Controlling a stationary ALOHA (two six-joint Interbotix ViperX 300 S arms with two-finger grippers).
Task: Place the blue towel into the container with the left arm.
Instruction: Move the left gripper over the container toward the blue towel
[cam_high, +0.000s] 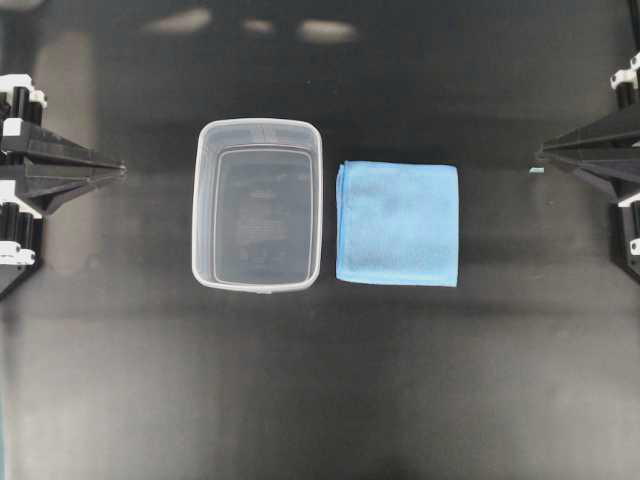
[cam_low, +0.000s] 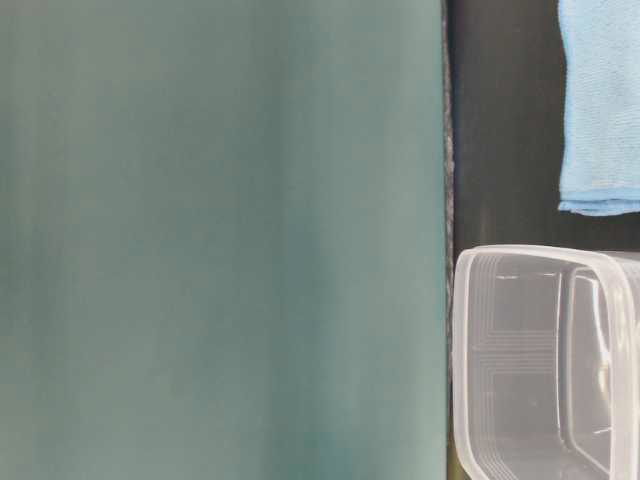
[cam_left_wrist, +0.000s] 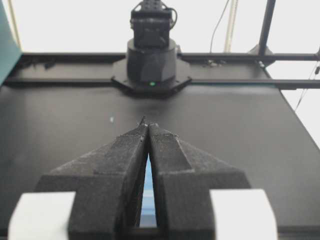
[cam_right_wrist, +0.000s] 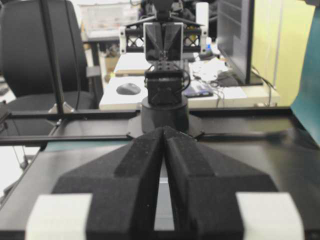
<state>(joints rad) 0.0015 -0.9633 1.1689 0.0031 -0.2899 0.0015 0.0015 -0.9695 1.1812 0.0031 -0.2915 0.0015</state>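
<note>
Nearest us, the left arm's fingers (cam_left_wrist: 148, 131) are pressed together with only a slit between them, parked at the worktop's (cam_high: 320, 400) edge; the right arm's fingers (cam_right_wrist: 164, 131) are likewise closed on nothing. Farther in sits the container (cam_high: 257, 205), empty. Just beside it, on its far side from our left arm, lies the blue towel (cam_high: 398, 223), folded flat. We judge it light, soft and limp: pinch a raised layered edge and expect it to drape.

Ahead of me at twelve o'clock sits a cluttered desk (cam_right_wrist: 150, 90); a black office chair (cam_right_wrist: 35, 55) at ten, a dark monitor (cam_right_wrist: 235, 35) at one, a black table (cam_high: 320, 400) beneath.
</note>
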